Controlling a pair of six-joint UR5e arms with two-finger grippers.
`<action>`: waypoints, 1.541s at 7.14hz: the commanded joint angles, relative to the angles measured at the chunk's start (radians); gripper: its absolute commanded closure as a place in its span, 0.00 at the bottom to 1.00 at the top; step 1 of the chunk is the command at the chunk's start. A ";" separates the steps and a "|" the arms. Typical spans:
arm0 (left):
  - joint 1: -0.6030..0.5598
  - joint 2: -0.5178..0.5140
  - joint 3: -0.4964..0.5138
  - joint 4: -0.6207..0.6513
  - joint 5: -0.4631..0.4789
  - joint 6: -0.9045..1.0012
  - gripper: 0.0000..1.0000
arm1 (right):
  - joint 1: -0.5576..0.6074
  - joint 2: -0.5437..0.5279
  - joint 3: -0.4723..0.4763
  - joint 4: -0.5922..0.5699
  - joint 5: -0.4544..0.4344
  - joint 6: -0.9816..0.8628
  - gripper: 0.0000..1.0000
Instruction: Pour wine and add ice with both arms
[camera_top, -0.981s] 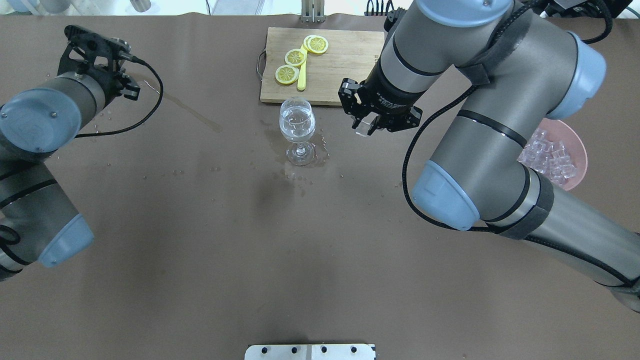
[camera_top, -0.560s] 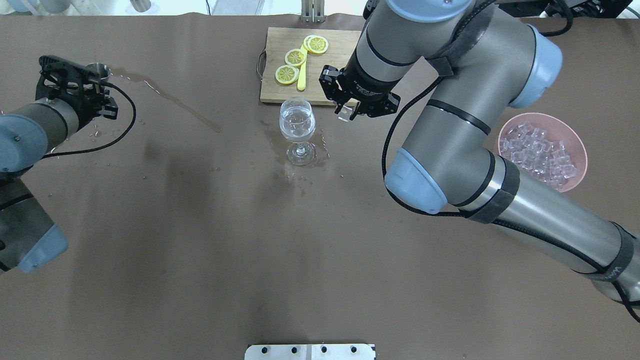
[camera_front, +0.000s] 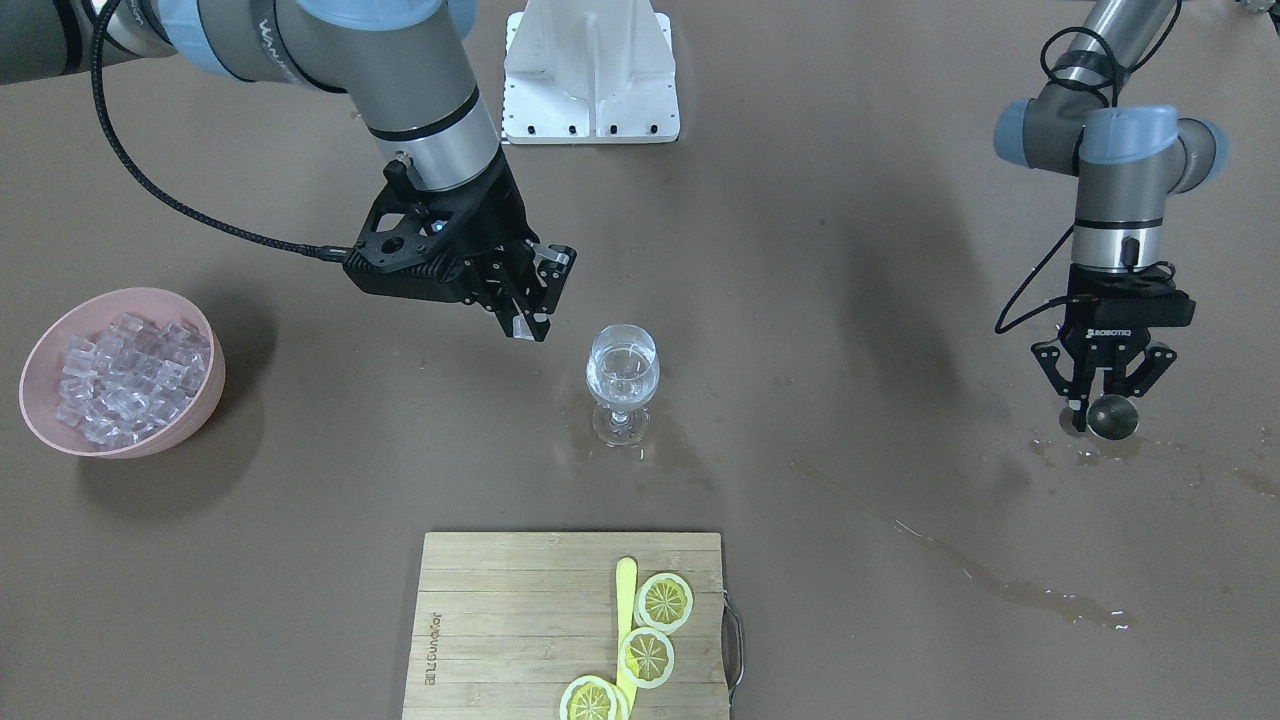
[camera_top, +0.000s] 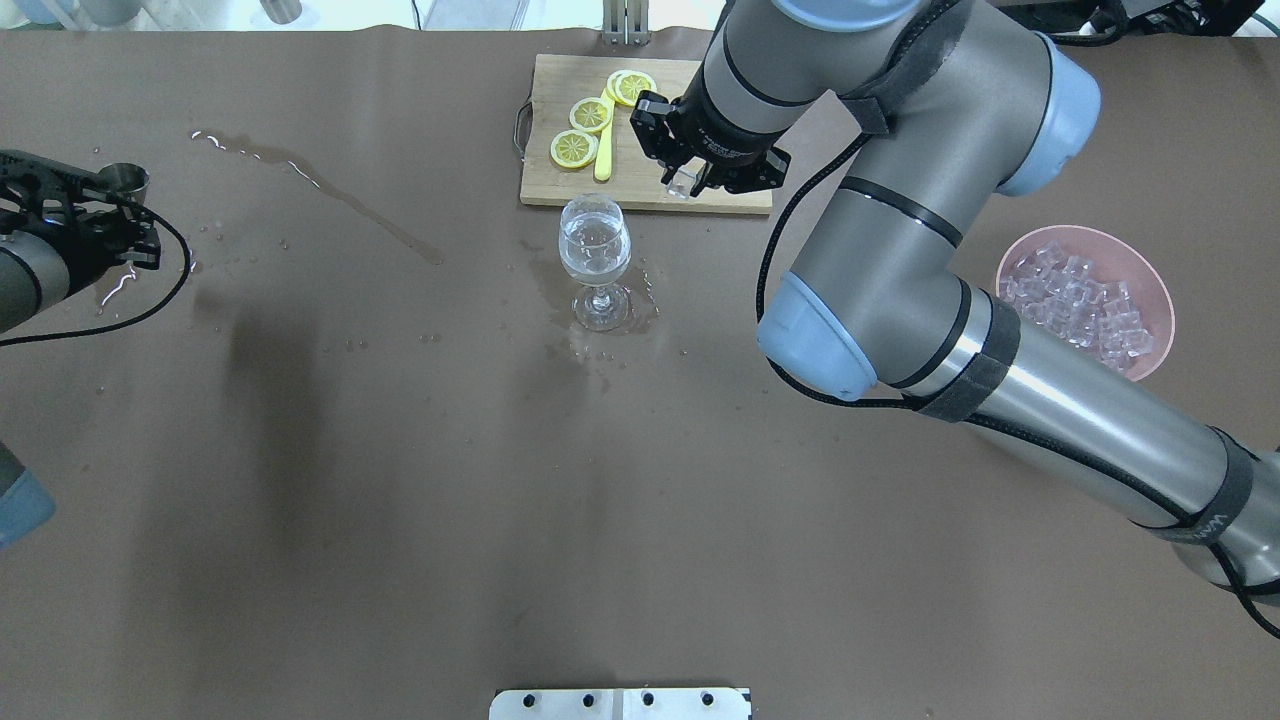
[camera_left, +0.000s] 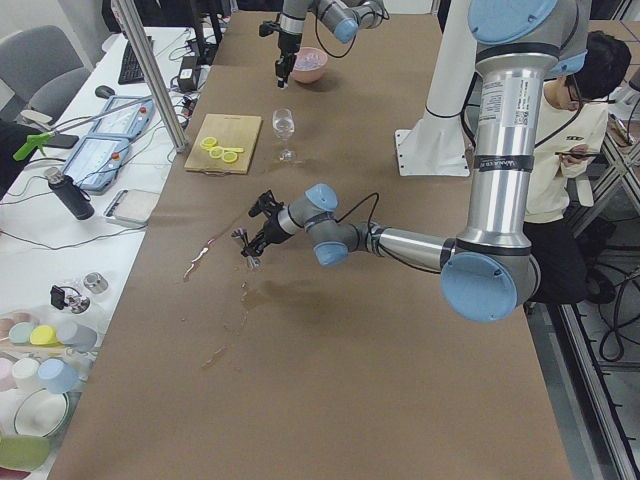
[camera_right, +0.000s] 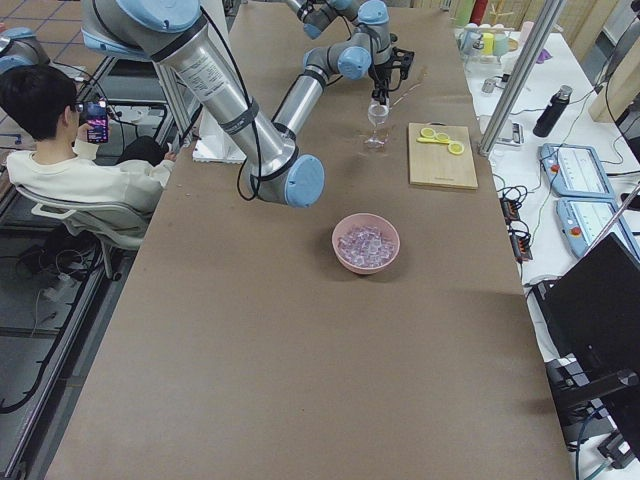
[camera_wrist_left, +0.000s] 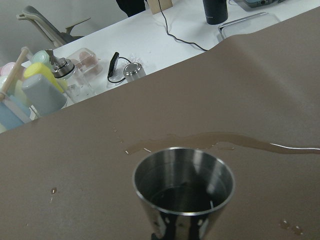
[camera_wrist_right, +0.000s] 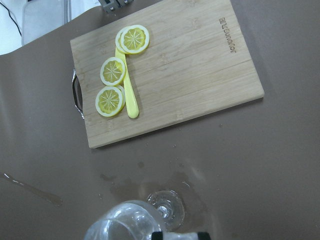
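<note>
A wine glass (camera_top: 595, 245) stands mid-table with a little clear wine in it; it also shows in the front view (camera_front: 622, 375). My right gripper (camera_top: 685, 180) is shut on one clear ice cube (camera_front: 520, 327) and is raised beside the glass rim, a little off from it, not over the bowl. The rest of the ice lies in a pink bowl (camera_top: 1150, 290) at the far right. My left gripper (camera_front: 1100, 400) is shut on a small steel cup (camera_wrist_left: 183, 185), low over the table at the far left. The cup holds a thin film of liquid.
A wooden cutting board (camera_top: 545, 190) with several lemon slices (camera_top: 575, 148) and a yellow knife lies behind the glass. A wet streak (camera_top: 370, 215) runs from the far left toward the glass, and a puddle surrounds its foot. A white base block (camera_front: 590, 70) stands at the robot's side.
My right gripper has carried the ice cube leftward and farther back, to near the glass. My left gripper has carried the steel cup left, away from the glass.
</note>
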 joint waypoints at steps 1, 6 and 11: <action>-0.040 0.006 0.108 -0.129 -0.044 -0.003 1.00 | 0.004 0.007 -0.077 0.144 -0.035 0.003 1.00; -0.048 0.011 0.287 -0.459 -0.072 -0.104 1.00 | -0.054 0.091 -0.166 0.232 -0.059 0.056 1.00; -0.048 0.026 0.383 -0.638 -0.024 -0.184 1.00 | -0.092 0.068 -0.154 0.234 -0.087 0.085 1.00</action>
